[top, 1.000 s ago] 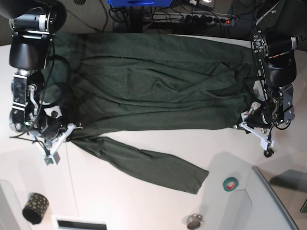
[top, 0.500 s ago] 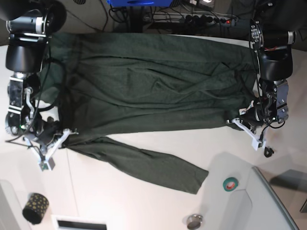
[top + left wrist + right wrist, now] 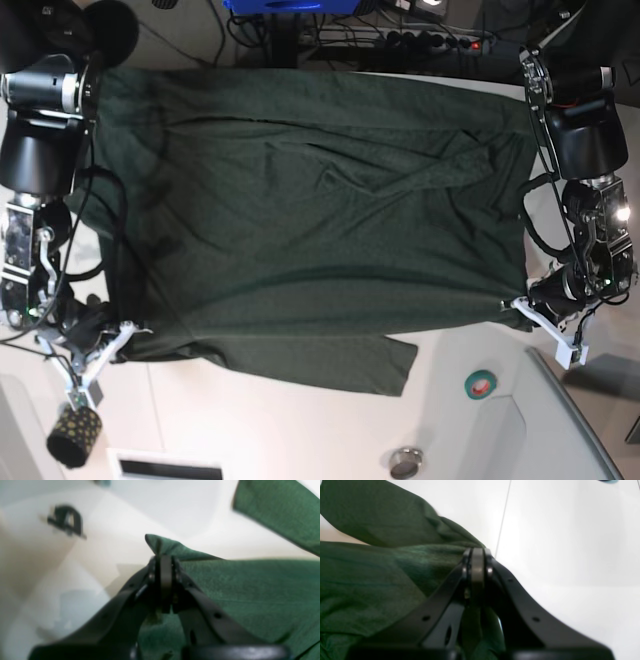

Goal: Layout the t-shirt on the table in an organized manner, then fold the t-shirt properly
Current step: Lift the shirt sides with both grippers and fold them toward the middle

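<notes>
With both sets of fingers, left gripper (image 3: 540, 315) and right gripper (image 3: 105, 345), now clamped shut on the t-shirt (image 3: 310, 210) hem corners, I am dragging it nearer across the tabletop (image 3: 250, 420), spreading the body flatter.

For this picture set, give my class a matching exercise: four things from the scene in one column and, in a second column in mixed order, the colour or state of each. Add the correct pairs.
Column one:
1. t-shirt
2. table
3. left gripper
4. roll of tape

Column two:
A. white and smooth
B. teal ring, lying near the table's edge
C. dark green, spread out between the two arms
D. shut, pinching a corner of cloth

Pairs: 1-C, 2-A, 3-D, 4-B

The right gripper is likewise shut on the t-shirt's edge.
</notes>
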Tool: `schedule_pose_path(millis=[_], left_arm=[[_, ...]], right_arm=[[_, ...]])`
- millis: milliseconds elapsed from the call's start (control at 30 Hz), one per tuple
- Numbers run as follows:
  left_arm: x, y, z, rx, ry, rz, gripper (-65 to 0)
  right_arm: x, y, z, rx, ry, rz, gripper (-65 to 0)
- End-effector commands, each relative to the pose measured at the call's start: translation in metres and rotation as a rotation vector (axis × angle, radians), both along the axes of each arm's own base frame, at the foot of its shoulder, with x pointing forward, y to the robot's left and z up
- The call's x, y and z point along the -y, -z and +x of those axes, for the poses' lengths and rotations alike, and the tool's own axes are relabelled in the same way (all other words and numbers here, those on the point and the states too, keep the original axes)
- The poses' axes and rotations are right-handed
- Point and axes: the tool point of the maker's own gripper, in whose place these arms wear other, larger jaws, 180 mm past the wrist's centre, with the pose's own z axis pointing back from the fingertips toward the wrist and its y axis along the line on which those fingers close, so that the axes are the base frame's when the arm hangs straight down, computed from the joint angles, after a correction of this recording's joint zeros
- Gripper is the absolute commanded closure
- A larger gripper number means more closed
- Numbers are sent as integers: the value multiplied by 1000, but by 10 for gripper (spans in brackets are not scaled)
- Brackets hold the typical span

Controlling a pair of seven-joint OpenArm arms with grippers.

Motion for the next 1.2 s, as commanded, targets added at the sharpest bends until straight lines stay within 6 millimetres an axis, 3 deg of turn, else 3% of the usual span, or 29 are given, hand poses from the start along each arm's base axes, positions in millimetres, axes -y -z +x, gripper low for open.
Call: schedule_pose_path(millis=[0, 100, 333, 533, 633, 967, 1167], left_arm=[[-10, -19, 11, 53, -8, 23, 0], [-9, -19, 10, 54, -5, 25, 0], [-6, -31, 20, 80, 4, 30, 0], [-6, -37, 26, 96, 4, 30, 0], [-10, -39, 26, 97, 2, 37, 0], [-13, -34, 21, 83, 3, 43, 0], [-11, -10, -1, 25, 5, 36, 0]], right_arm=[[7, -24, 18, 70, 11, -3, -8], [6, -26, 23, 94, 12, 10, -8], [-19, -24, 31, 123, -101, -46, -8], [-18, -44, 47, 170, -99, -48, -8], [-17, -44, 50, 162, -97, -48, -8], [-18, -30, 42, 130, -97, -42, -8], [-17, -15, 26, 60, -106, -65, -8]])
